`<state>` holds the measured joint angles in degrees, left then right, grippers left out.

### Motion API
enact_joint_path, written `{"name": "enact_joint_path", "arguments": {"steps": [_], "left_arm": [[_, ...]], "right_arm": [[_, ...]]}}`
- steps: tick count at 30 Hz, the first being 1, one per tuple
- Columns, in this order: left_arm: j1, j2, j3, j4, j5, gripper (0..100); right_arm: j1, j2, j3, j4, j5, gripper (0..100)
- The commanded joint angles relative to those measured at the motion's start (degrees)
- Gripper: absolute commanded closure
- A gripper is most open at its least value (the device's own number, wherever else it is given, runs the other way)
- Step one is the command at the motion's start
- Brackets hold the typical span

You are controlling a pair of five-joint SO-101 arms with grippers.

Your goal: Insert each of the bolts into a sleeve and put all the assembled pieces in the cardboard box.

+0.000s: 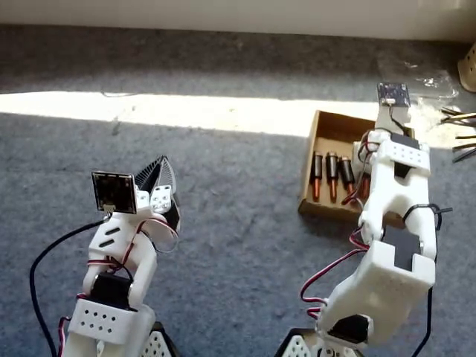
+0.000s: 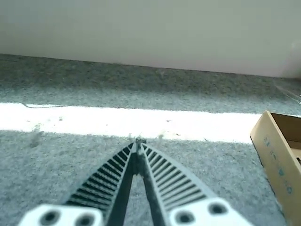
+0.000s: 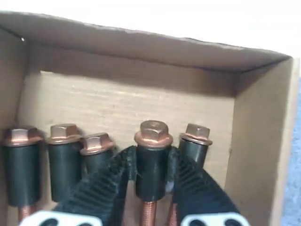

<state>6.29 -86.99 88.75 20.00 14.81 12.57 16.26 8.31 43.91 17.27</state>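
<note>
Inside the cardboard box (image 3: pixel 141 99) the right fingers (image 3: pixel 108 183) sit clamped either side of one sleeved bolt (image 3: pixel 153 139), four others (image 3: pixel 63 155) lined up beside it; high view catches just three clear of the arm. Left fingers (image 2: pixel 160 174) pinched together over the grey worktop (image 2: pixel 56 160)

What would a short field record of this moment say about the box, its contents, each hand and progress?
Cardboard box: holds five assembled pieces, side by side
Right hand: inside the box, closed on the held piece, second from one end of the row
Left hand: shut, empty, above the grey carpet
Progress: held piece in the box, not yet released
</note>
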Motion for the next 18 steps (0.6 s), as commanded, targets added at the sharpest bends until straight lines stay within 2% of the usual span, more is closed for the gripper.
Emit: {"name": "enact_joint_path", "arguments": {"steps": [1, 4, 8, 13, 18], "left_arm": [[-0.57, -0.75, -0.48, -1.32, -1.41, 99], [-0.57, -0.75, -0.48, -1.32, -1.41, 99], [-0.66, -0.75, -0.48, -1.32, -1.41, 99], [-0.75, -0.75, -0.48, -1.32, -1.41, 99], [-0.75, -0.75, -0.48, -1.32, -1.41, 99]], "right_arm": [[0.57, -1.1, -3.3, 0.13, 0.53, 80.0], [0.66, -1.27, -3.3, 0.22, 0.53, 78.1], [0.31, -3.47, -4.09, 8.4, 0.53, 78.2], [-1.19, -11.91, -6.55, 17.63, 0.18, 78.2], [-3.21, -20.79, -6.37, 21.93, 0.18, 78.3]]}}
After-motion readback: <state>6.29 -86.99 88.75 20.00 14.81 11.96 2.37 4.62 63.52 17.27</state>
